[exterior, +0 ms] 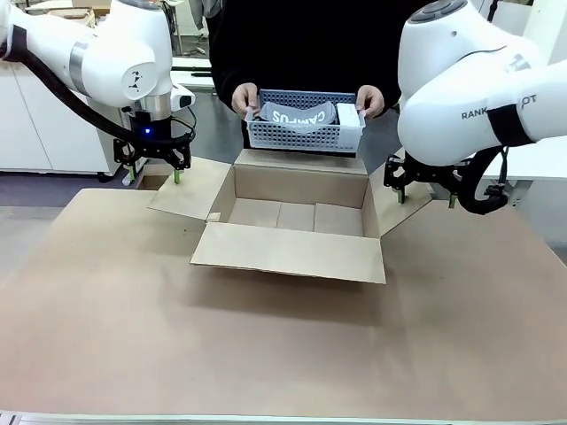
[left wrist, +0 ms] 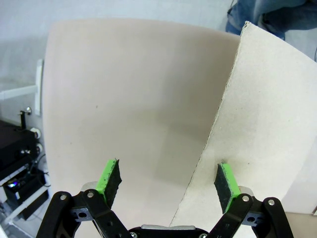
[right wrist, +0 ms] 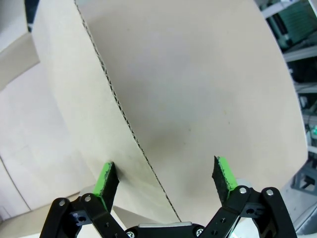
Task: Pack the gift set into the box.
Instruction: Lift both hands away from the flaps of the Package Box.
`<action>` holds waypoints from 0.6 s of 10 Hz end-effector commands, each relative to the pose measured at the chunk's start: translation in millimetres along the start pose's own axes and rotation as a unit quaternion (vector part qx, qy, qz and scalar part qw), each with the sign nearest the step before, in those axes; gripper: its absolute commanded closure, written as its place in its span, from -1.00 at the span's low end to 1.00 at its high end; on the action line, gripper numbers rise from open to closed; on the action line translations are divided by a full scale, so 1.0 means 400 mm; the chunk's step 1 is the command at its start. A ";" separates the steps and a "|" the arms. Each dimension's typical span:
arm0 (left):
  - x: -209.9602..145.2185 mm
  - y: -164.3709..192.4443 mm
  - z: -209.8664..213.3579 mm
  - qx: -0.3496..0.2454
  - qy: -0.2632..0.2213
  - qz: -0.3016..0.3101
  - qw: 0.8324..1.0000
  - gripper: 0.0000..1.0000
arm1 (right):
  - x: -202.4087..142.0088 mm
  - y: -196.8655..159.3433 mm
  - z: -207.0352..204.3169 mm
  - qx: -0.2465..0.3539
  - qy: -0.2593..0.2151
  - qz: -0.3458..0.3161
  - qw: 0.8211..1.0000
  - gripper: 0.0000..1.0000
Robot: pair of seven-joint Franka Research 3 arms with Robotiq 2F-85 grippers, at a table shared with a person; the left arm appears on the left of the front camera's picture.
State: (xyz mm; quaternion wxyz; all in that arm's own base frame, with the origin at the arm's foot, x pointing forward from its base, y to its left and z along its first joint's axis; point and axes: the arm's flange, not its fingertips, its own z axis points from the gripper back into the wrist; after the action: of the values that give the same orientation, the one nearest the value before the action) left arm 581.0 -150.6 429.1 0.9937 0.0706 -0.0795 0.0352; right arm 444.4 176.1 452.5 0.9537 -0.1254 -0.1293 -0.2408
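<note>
Your left claw (exterior: 155, 175) and right claw (exterior: 425, 197) gape wide astride the side flaps of the box (exterior: 288, 252), so pin them outward for the gift set (exterior: 304, 119), held by the person just above its far edge.

Front view: I read even, soft overhead light, moderate brightness, no glare. Soft shadow along 6 o'clock side of box (exterior: 292, 252), falling on table (exterior: 106, 310). Detail slightly soft throughout. Wrist views: heavy wide-angle bowing toward edges, pale surfaces washed out. Background at 1 o'clock in left, 3 o'clock in right, out of focus.
</note>
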 end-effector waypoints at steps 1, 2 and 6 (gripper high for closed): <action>-0.001 0.005 0.001 0.009 -0.006 0.003 1.000 -1.00 | -0.004 -0.012 -0.004 0.000 0.002 -0.008 1.000 -1.00; -0.001 0.005 0.001 0.009 -0.006 0.003 1.000 -1.00 | -0.004 -0.012 -0.004 0.000 0.002 -0.008 1.000 -1.00; -0.001 0.005 0.001 0.009 -0.006 0.003 1.000 -1.00 | -0.004 -0.012 -0.004 0.000 0.002 -0.008 1.000 -1.00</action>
State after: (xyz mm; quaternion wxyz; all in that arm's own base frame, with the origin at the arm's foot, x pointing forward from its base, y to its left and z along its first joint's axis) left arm 581.0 -150.6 429.1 0.9937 0.0706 -0.0795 0.0352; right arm 444.2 176.0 452.1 0.9537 -0.1256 -0.1290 -0.2408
